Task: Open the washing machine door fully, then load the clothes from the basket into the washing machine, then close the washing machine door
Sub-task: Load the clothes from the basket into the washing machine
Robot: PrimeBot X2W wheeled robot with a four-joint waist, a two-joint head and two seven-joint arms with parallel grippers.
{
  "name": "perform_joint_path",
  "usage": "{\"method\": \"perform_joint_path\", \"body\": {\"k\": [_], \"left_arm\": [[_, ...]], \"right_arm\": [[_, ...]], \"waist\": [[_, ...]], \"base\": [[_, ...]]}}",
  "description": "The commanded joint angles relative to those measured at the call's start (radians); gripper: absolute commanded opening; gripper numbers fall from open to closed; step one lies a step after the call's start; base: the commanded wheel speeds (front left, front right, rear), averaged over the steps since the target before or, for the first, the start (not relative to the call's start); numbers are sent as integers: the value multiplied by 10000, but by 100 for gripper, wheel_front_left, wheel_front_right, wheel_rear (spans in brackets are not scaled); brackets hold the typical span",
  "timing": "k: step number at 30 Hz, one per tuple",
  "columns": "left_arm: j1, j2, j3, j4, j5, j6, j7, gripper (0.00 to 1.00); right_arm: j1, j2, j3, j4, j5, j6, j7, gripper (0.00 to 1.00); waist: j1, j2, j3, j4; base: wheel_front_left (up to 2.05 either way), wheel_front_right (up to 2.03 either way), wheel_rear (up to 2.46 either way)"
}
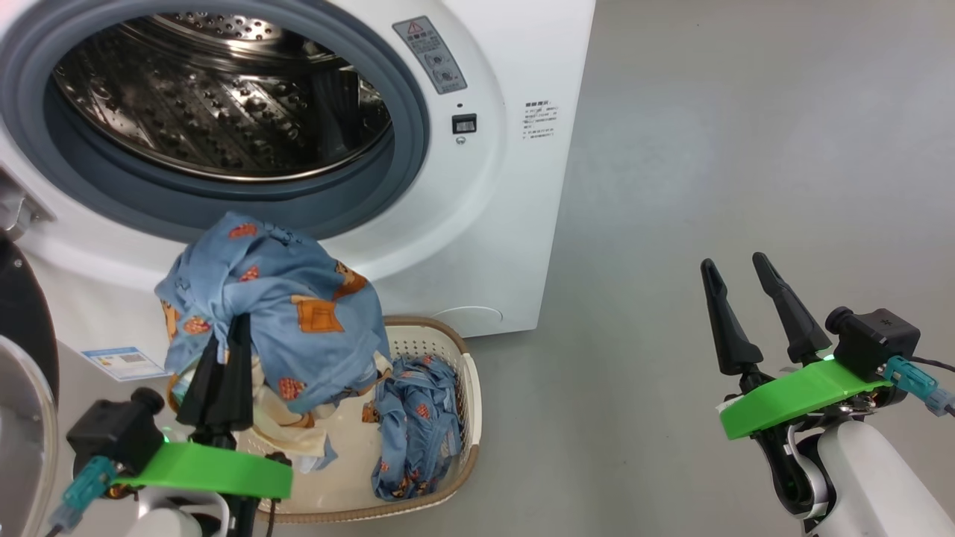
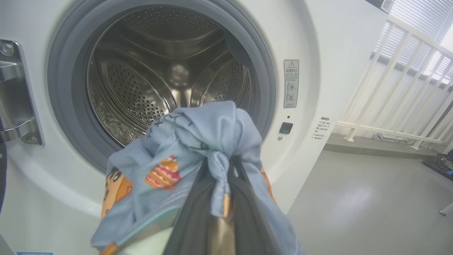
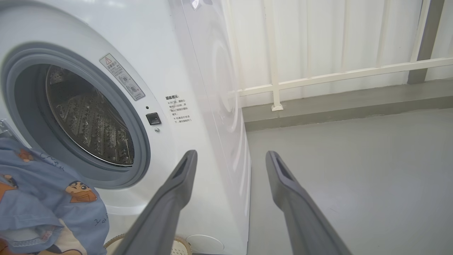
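Head view: left gripper (image 1: pixel 228 332) clamped on blue printed garment (image 1: pixel 283 298) at lower left, above basket (image 1: pixel 468 388), below washing machine (image 1: pixel 492 194) drum (image 1: pixel 224 97); left wrist view: garment bunched at centre before drum; right wrist view: right gripper (image 3: pixel 230 156) spread wide, empty.

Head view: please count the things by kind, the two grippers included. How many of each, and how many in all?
Big white front-loading washing machine: 1
Small cream-white perforated plastic basket, brown rim: 1
Light-blue printed fabric bundles: 2 (lifted bundle, bundle in basket)
Dark two-fingered grippers: 2 (left gripper shut on lifted bundle, right gripper open)
Total: 6
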Motion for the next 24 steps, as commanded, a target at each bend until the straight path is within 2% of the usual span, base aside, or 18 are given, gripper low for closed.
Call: {"method": "perform_joint_path", "body": {"k": [1, 8, 14, 19, 24], "left_arm": [[-470, 257, 415, -200, 0, 81, 0, 0], [-1498, 319, 600, 224, -45, 66, 43, 0], [-3018, 484, 852, 894, -98, -207, -6, 0], [-4533, 707, 913, 2136, -65, -540, -8, 0], [-6192, 932, 988, 3994, -96, -856, 9, 0]], "right_arm": [[-42, -133, 155, -232, 70, 58, -80, 100], [-161, -126, 243, -389, 35, 58, -80, 100], [-286, -90, 248, -532, -44, 58, -80, 100], [-485, -1, 277, -685, -132, 58, -80, 100], [-736, 139, 310, -860, -260, 58, -80, 100]], "waist": [[0, 0, 46, -29], [0, 0, 367, -206], [0, 0, 968, -482], [0, 0, 1679, -821], [0, 0, 2627, -1232]], "base": [[0, 0, 0], [0, 0, 0], [0, 0, 0], [0, 0, 0], [0, 0, 0]]}}
